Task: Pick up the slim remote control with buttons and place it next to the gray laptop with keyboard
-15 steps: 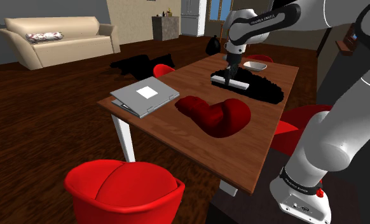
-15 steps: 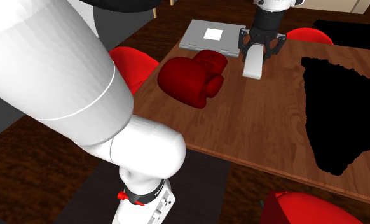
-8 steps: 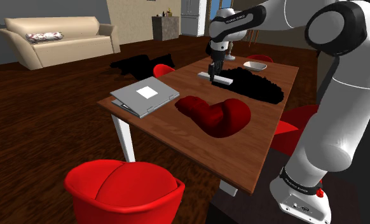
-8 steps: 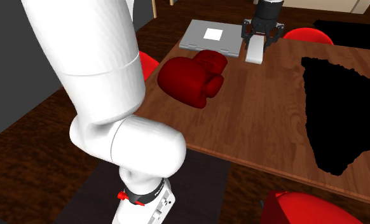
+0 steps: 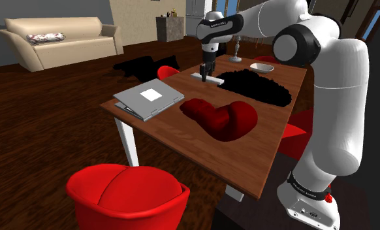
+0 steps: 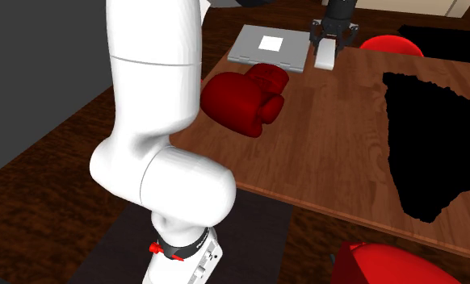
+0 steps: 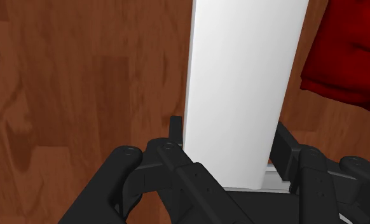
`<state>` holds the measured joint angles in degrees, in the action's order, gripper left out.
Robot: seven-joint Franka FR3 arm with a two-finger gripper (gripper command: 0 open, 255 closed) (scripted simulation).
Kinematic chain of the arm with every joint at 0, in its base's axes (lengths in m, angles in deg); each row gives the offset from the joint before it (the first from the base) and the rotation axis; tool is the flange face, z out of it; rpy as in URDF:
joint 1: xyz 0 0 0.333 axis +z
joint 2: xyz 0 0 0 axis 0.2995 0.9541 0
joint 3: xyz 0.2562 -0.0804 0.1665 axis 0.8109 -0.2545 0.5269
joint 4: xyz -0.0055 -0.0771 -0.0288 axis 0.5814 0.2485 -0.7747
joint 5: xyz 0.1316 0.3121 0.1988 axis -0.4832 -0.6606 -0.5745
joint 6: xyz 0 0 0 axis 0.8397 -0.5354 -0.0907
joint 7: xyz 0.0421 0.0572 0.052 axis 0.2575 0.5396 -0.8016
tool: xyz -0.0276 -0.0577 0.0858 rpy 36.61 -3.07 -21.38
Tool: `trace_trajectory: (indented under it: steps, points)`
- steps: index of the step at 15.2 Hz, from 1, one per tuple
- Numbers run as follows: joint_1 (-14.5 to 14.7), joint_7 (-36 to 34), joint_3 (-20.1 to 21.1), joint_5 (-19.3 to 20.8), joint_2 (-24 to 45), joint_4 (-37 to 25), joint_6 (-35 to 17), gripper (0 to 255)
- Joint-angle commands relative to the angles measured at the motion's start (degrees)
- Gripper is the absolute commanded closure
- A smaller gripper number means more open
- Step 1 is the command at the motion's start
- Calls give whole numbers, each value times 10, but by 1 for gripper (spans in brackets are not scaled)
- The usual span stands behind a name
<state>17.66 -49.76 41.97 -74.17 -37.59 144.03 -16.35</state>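
Observation:
The remote [image 7: 244,89] is drawn as a plain white slim slab, with no buttons showing. My gripper [image 7: 228,143] is shut on it, one black finger [image 7: 175,130] pressed on each long side. In the shoulder view the gripper [image 5: 208,73] holds the remote [image 5: 212,80] low over the brown table [image 5: 182,134], to the right of and beyond the grey laptop [image 5: 149,99]. The second exterior view puts the remote [image 6: 325,55] just right of the laptop [image 6: 267,47], under the gripper [image 6: 326,48]. The laptop lies closed with a white square on its lid.
A dark red boxing-glove shape [image 5: 221,117] lies mid-table near the laptop. A black area [image 5: 257,87] covers part of the tabletop beside the remote. A white bowl [image 5: 262,66] sits at the far end. Red chairs [image 5: 126,193] stand around the table.
The arm has carried the remote toward the shoulder view's left, away from the black area and closer to the laptop. The grip stays shut on it.

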Motion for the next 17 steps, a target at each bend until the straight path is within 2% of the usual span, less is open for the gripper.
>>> trace_trajectory:
  steps: [1,17]
  points:
    - [0,1,1,-2,4,7,-12,255]
    - [0,14,9,-19,33,91,-121,255]
